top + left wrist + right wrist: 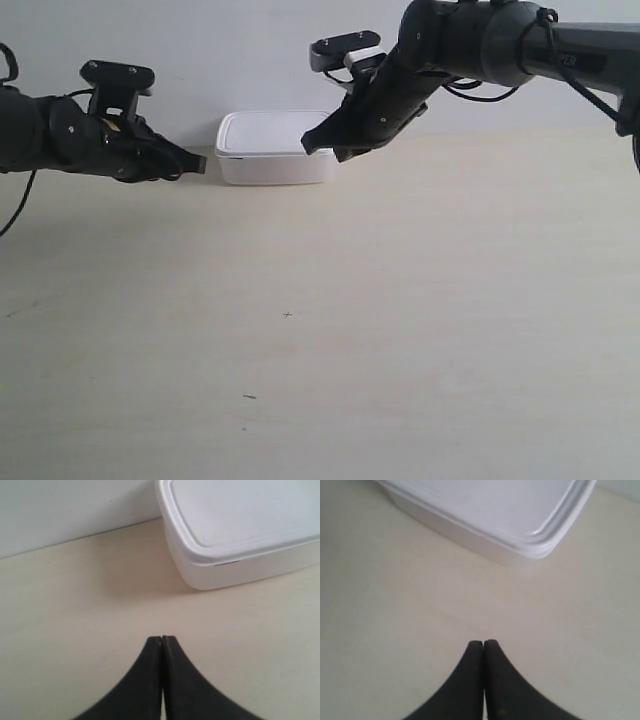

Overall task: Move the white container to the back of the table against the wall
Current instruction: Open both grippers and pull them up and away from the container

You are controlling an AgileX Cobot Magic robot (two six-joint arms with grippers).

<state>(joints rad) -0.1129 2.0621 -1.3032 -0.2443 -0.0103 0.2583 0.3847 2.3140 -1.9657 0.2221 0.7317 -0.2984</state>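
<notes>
The white container (270,148) stands with its lid on at the far edge of the table (400,300), up against the wall (200,60). My left gripper (198,163) hovers just beside its end at the exterior view's left, shut and empty; in the left wrist view the left gripper (161,638) points at bare table short of the white container (240,540). My right gripper (322,143) is by the box's other end, also shut and empty. The right wrist view shows the right gripper (483,642) a little way from the white container (490,515).
Tiny dark marks (288,315) dot the beige tabletop nearer the front. The wall (60,510) meets the table directly behind the box. Both dark arms reach in from the sides of the exterior view.
</notes>
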